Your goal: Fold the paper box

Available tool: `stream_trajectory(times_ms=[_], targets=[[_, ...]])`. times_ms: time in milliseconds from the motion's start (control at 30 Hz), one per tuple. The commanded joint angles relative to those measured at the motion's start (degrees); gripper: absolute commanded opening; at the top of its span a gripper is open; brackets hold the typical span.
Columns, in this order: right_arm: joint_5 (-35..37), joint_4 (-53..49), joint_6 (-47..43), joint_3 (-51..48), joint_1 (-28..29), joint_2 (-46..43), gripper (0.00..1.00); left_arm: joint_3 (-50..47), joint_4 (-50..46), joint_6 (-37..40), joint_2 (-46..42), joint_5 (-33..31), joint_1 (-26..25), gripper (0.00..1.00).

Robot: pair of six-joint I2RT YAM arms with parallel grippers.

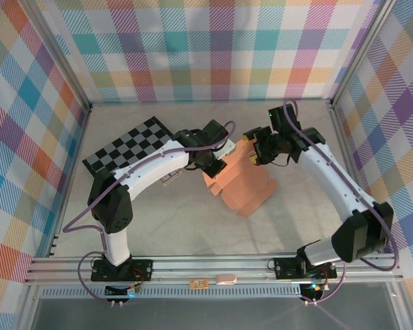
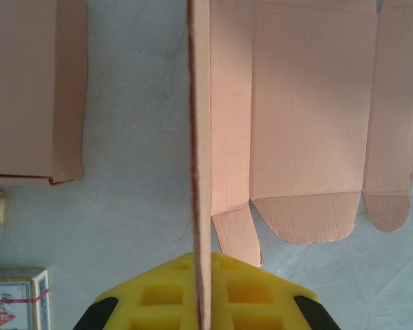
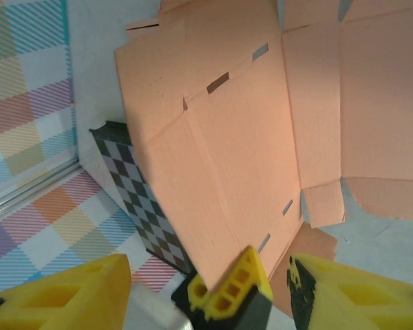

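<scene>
The paper box (image 1: 246,184) is a salmon cardboard blank lying mostly flat at the table's centre. One panel stands raised, seen edge-on (image 2: 200,137) in the left wrist view and as a broad tilted face (image 3: 220,137) in the right wrist view. My left gripper (image 1: 217,162) is shut on that panel's upper edge, its yellow fingers (image 2: 255,295) pressed on both sides. The flat panels and rounded flaps (image 2: 310,117) lie to the right of it. My right gripper (image 1: 252,152) hovers just beside the raised panel, part open.
A black-and-white checkerboard (image 1: 127,152) lies at the back left, behind the raised panel. Another piece of salmon cardboard (image 2: 27,89) sits left of the held panel. A card pack (image 2: 14,299) lies near the left arm. Plaid walls enclose the table.
</scene>
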Motion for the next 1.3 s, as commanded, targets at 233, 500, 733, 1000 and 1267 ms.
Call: stream_trajectory(times_ms=[233,500,733,1000,1267], targets=[[-2.95,-1.17,0.64,7.45,0.63,10.14,0.51,0.58,1.41,4.47,0.52,-3.45,-1.84,0.00],[-3.05,-3.62,0.47,7.13,0.53,10.86,0.10,0.51,2.30,4.25,0.31,-6.10,-2.04,0.22],[-4.58,-4.04,2.19,7.09,-1.80,10.38,0.00,-8.73,10.35,-6.14,-8.67,-2.26,-0.13,0.70],[-6.81,-5.37,2.91,8.86,-3.61,11.70,0.00,-18.94,12.57,-11.30,-14.06,-3.64,0.11,0.85],[-7.90,-5.25,2.85,9.21,-3.65,12.32,0.00,-21.62,15.88,-11.67,-12.50,-6.38,1.80,0.76]])
